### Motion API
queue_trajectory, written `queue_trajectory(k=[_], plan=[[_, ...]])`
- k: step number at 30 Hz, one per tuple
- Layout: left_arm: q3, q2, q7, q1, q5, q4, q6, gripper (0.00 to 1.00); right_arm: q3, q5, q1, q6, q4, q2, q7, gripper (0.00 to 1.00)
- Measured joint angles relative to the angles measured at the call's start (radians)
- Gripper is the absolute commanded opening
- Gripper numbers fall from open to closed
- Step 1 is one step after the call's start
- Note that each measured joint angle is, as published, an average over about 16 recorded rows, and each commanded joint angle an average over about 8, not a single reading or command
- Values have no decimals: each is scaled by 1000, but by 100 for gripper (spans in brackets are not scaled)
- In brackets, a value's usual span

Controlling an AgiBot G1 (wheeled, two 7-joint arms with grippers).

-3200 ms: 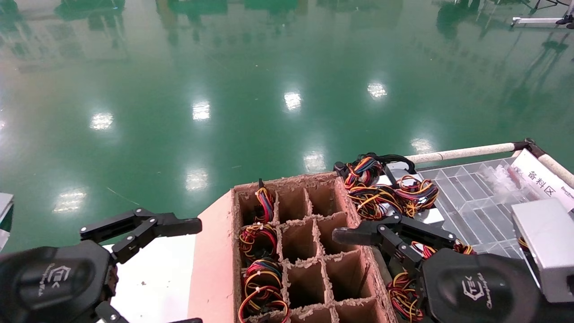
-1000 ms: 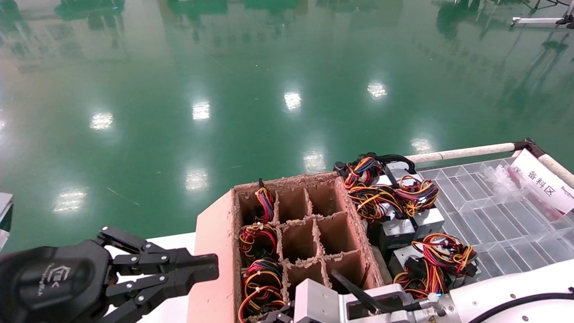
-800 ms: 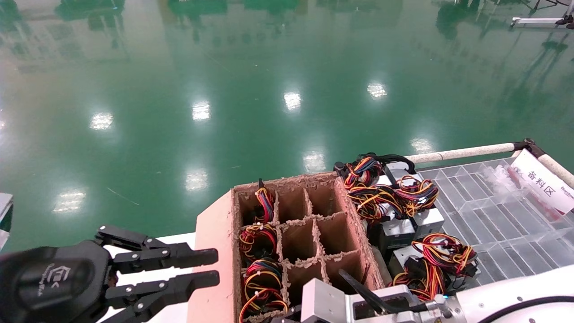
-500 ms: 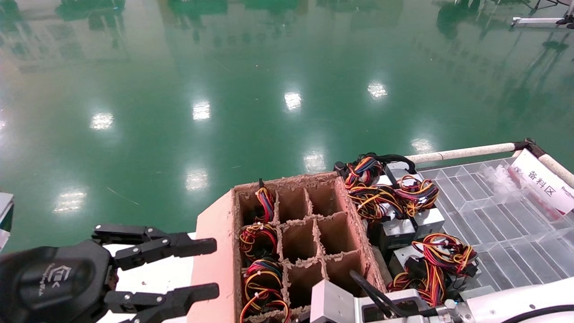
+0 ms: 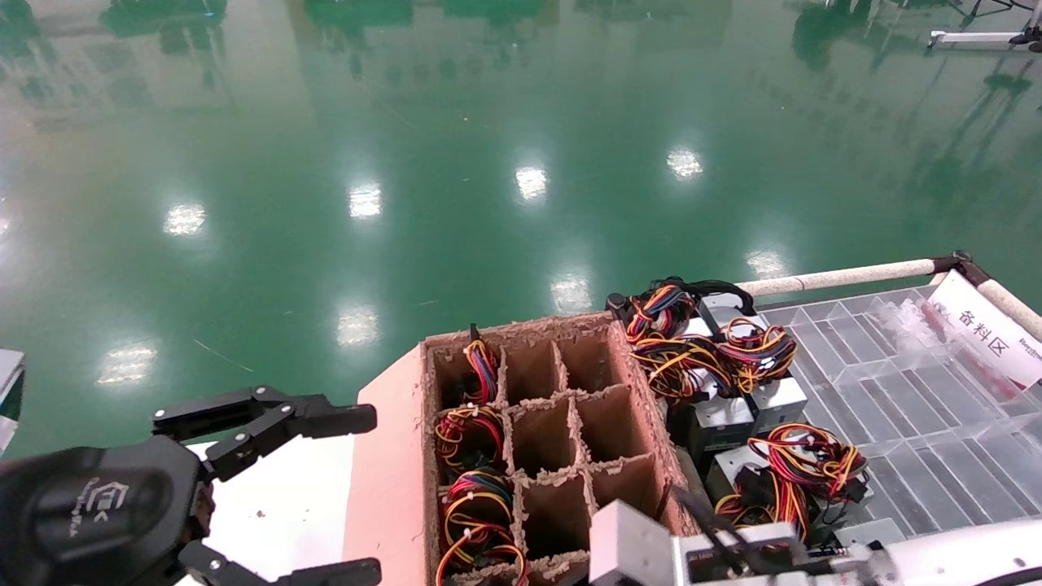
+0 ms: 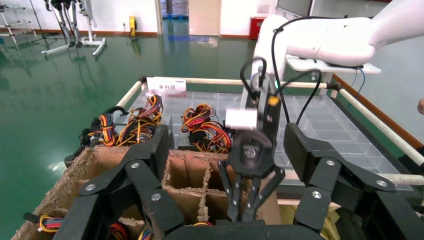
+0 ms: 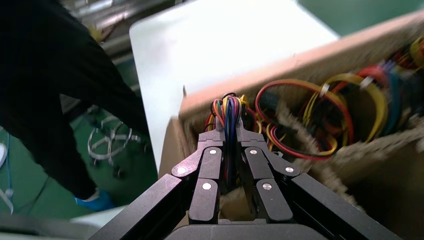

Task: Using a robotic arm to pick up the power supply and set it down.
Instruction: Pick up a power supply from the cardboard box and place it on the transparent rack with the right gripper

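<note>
My right gripper (image 7: 227,131) is shut on an upright bundle of red, blue, orange and black wires (image 7: 227,107). The bundle rises from a near cell of the cardboard box (image 7: 300,65). The power supply's metal body is hidden down in that cell. In the left wrist view the right gripper (image 6: 245,212) points down into the box with its fingers together. In the head view only its grey mount (image 5: 627,537) shows, at the bottom edge. My left gripper (image 5: 368,495) hangs more than half open and empty beside the box's left flap, over the white table (image 5: 277,496).
The divided cardboard box (image 5: 529,325) holds wire bundles (image 5: 468,435) in its left cells. To its right, like grey boxes (image 5: 720,415) with coiled wires (image 5: 781,464) lie on a clear divider tray (image 5: 895,382). A white rail (image 5: 847,277) edges the tray.
My left gripper has opened from nearly shut to more than half open. The right arm has left the tray for the box's near cells, its mount moving right over the last second.
</note>
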State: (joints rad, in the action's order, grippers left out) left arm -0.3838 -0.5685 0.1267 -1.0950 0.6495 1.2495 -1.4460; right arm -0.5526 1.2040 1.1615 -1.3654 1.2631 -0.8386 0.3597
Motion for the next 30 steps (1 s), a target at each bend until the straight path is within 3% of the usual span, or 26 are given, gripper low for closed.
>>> queue_trajectory(k=[12, 18, 24, 30], plan=[[0, 0, 0, 0, 0, 0, 0, 100, 134, -192, -27, 14, 58, 98, -30, 0], [0, 0, 0, 0, 0, 0, 0, 100, 212, -295, 6, 4, 58, 138, -56, 0], [0, 0, 0, 0, 0, 0, 0, 100, 268, -366, 116, -40, 11, 163, -70, 0], [0, 0, 0, 0, 0, 0, 0, 100, 286, -367, 312, -112, -110, 177, -81, 0]])
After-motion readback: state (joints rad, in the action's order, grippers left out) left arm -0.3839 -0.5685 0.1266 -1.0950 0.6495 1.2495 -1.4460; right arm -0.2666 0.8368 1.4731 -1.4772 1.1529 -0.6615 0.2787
